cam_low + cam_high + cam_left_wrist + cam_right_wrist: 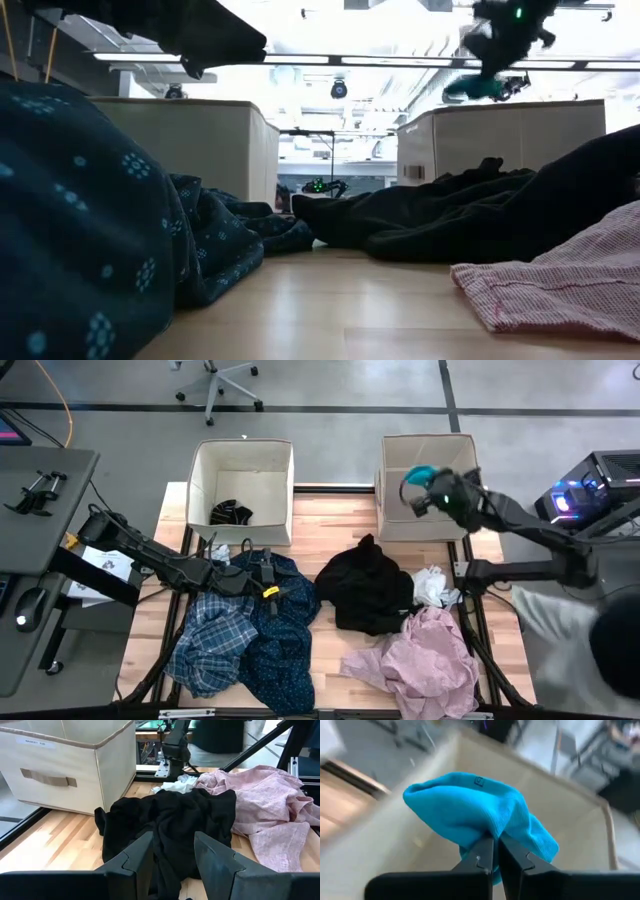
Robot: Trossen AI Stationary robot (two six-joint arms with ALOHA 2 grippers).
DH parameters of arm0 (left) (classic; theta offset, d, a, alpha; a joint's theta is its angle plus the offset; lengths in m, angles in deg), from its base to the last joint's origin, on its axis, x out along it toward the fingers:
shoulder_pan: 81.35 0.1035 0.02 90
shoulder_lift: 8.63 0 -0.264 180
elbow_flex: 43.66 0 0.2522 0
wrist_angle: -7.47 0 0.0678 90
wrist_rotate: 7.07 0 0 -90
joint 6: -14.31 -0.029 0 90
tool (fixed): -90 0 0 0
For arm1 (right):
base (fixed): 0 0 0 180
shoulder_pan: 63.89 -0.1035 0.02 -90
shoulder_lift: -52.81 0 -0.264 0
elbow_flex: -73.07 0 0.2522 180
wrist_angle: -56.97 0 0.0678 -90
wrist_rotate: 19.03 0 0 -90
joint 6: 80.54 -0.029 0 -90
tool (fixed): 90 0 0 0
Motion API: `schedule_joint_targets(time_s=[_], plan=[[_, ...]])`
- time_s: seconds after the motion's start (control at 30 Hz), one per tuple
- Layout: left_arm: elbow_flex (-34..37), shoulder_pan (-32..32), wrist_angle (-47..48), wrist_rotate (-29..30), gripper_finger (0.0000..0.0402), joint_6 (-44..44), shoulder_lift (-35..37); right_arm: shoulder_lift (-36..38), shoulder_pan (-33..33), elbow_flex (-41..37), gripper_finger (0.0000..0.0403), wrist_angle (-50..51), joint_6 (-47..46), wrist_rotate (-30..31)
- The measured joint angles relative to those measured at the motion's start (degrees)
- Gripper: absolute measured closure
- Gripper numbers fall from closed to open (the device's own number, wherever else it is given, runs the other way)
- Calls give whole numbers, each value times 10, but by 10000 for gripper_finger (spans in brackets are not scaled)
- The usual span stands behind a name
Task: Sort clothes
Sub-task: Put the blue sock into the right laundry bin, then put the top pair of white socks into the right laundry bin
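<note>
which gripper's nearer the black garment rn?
Left. The left gripper hovers beside the crumpled black fabric garment; the right gripper is over the right beige box, holding a teal sock.

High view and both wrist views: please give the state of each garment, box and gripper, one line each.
Teal sock: held above the right box.
Right gripper: shut on the teal sock.
Left gripper: open, empty.
Right box: looks empty.
Left box: holds one dark item.
Black garment: crumpled on table.
Pink garment: crumpled on table.
Plaid shirt: crumpled on table.

Two beige boxes, wooden table
</note>
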Motion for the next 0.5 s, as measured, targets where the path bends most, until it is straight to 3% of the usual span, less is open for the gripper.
schedule_joint_targets(time_s=[0.23, 0.37, 0.5], plan=[[0, 0, 0, 0, 271, 0, 0, -68, 163, -1, 305, 7, 46, -164], [0, 0, 1, 0, 271, 0, 0, -93, 192, -1, 247, 6, 59, -162], [0, 0, 1, 0, 271, 0, 0, -92, 188, 8, 219, 12, 65, -163]])
